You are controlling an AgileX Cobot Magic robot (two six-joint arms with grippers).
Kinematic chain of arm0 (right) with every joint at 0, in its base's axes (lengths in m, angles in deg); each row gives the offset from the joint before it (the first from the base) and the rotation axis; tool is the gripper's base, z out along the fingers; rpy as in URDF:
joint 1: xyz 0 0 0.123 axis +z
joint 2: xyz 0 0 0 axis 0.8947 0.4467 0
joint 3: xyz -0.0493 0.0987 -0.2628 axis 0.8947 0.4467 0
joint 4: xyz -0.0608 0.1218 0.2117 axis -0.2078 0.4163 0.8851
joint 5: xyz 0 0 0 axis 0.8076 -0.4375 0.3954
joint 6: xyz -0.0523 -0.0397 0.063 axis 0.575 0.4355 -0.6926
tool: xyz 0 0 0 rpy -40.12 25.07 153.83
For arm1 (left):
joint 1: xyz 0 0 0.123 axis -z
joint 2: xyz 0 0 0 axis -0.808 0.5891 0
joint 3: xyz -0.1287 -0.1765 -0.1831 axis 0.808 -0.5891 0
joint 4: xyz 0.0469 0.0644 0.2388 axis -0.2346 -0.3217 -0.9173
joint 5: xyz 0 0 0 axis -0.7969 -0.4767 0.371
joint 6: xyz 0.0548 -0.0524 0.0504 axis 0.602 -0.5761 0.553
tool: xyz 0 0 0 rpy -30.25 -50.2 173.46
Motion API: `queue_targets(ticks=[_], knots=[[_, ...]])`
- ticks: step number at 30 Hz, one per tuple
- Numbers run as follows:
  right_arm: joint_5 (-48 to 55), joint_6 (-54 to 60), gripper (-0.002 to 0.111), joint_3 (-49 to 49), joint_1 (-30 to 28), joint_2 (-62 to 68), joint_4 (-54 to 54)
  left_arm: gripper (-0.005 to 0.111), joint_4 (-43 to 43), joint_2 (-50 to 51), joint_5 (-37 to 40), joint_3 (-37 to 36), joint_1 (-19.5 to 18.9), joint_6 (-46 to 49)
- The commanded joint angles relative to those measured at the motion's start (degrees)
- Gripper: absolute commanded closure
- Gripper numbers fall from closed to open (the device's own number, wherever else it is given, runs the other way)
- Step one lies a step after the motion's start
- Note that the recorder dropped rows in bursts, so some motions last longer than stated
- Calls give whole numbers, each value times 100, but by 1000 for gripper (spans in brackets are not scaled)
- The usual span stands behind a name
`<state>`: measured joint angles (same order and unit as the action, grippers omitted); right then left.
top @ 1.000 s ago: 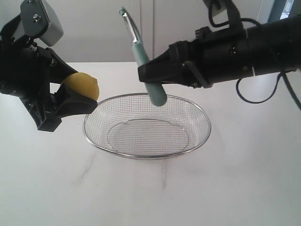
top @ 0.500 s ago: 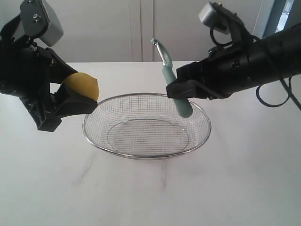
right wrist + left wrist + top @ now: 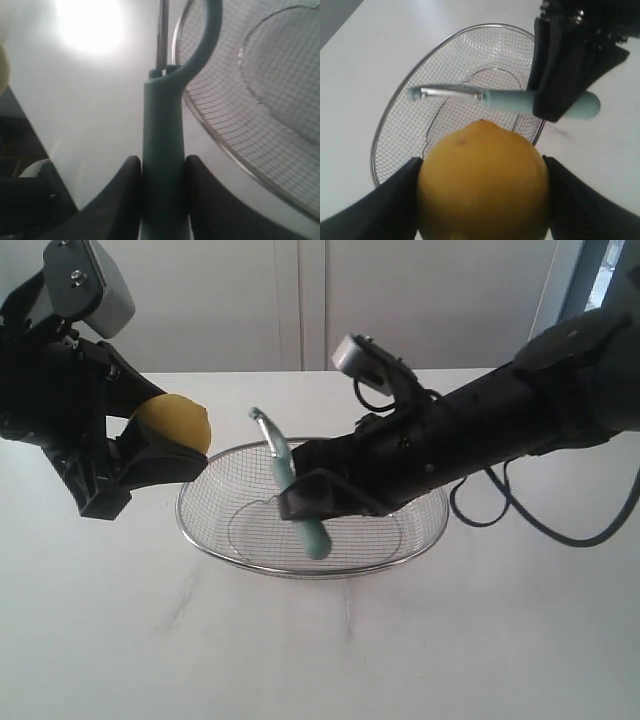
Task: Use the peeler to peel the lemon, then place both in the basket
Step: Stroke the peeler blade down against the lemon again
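Note:
My left gripper [image 3: 160, 445] is shut on the yellow lemon [image 3: 173, 423] [image 3: 482, 182], held in the air just left of the basket's rim. The silver wire-mesh basket [image 3: 205, 538] [image 3: 385, 135] [image 3: 235, 150] stands on the white table at the middle. My right gripper [image 3: 305, 502] [image 3: 162, 167] is shut on the pale teal handle of the peeler [image 3: 300, 510] [image 3: 520, 101] [image 3: 162, 130]. It has reached across to hold the peeler in the air over the basket's left half, handle end down but clear of the mesh and metal blade head [image 3: 262, 418] tilted up toward the lemon.
The white table [image 3: 320, 660] spreads round the basket on all sides. A pale wall with cabinet panels [image 3: 300, 300] stands behind. The right arm [image 3: 500, 430] stretches over the basket's right side.
The right arm has swung down and to the left, carrying the peeler from above the basket's far rim to lower in the air, still above its left half. The left gripper and lemon have stayed still.

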<state>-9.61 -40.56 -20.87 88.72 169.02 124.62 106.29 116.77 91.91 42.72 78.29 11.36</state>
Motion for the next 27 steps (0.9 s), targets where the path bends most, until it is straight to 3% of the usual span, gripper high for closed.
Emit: queue_targets(ticks=[1, 10, 27], knots=[[219, 602, 108, -15, 295, 55, 789, 107, 92, -32, 48, -9, 31, -36], [592, 879, 108, -29, 339, 55, 1391, 107, 92, -32, 26, -9, 31, -36], [541, 1007, 108, -29, 329, -149, 1340, 107, 92, -32, 44, -9, 31, -36]])
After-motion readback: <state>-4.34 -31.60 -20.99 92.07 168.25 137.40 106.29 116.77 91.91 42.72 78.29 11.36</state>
